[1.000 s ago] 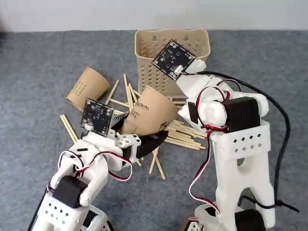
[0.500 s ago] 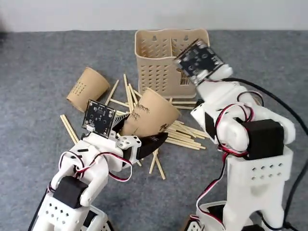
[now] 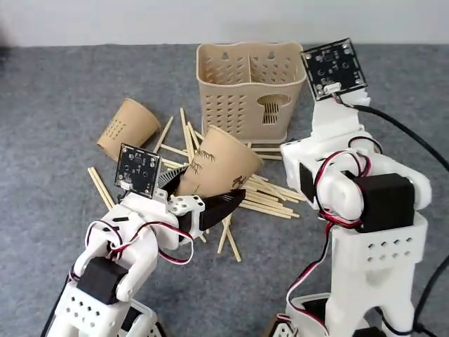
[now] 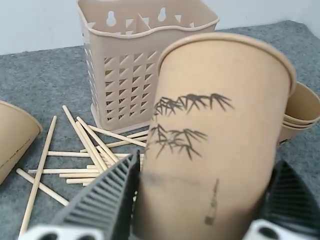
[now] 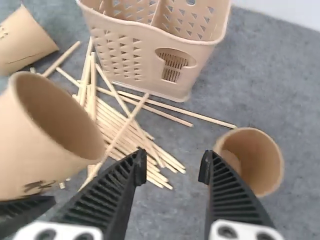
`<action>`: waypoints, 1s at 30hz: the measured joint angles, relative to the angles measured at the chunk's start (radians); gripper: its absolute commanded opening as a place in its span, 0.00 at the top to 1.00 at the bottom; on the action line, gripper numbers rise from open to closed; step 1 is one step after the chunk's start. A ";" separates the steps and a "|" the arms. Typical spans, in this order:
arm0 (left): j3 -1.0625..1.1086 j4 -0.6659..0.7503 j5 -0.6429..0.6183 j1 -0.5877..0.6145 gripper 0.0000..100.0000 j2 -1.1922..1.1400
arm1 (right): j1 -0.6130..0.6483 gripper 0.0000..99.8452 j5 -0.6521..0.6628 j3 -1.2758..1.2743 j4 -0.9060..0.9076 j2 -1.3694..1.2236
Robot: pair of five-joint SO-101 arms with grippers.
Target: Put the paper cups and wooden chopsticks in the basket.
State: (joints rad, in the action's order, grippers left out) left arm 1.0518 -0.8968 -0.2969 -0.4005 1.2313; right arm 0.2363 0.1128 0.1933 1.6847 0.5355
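Paper cup (image 4: pixel 220 125) resting between the wide-open left jaws, tilted over the wooden chopsticks (image 3: pixel 270 200), near the basket (image 3: pixel 231 112).
We judge it light, thin-walled and easily crushed, so we would squeeze gently, near the stiffer rim. The right jaws hang partly open, empty. The left wrist view gives us nested cups (image 5: pixel 247 160) on the desk (image 3: pixel 56 105), which the right arm hides from above.
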 measured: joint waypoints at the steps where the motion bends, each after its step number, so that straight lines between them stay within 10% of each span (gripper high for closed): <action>1: 0.000 0.000 0.000 0.000 0.62 0.000 | 0.025 0.82 -0.002 0.000 0.000 0.000; 20: 0.140 0.084 0.115 0.006 0.53 0.000 | 0.098 0.82 -0.005 -0.110 -0.003 0.000; 30: -0.005 -0.152 0.123 0.061 0.53 0.000 | 0.091 0.82 -0.005 -0.129 -0.003 0.000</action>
State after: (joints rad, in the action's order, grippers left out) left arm 1.0472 -1.0487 -0.1741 -0.3391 1.2313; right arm 0.3268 0.1082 0.0644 1.6817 0.5355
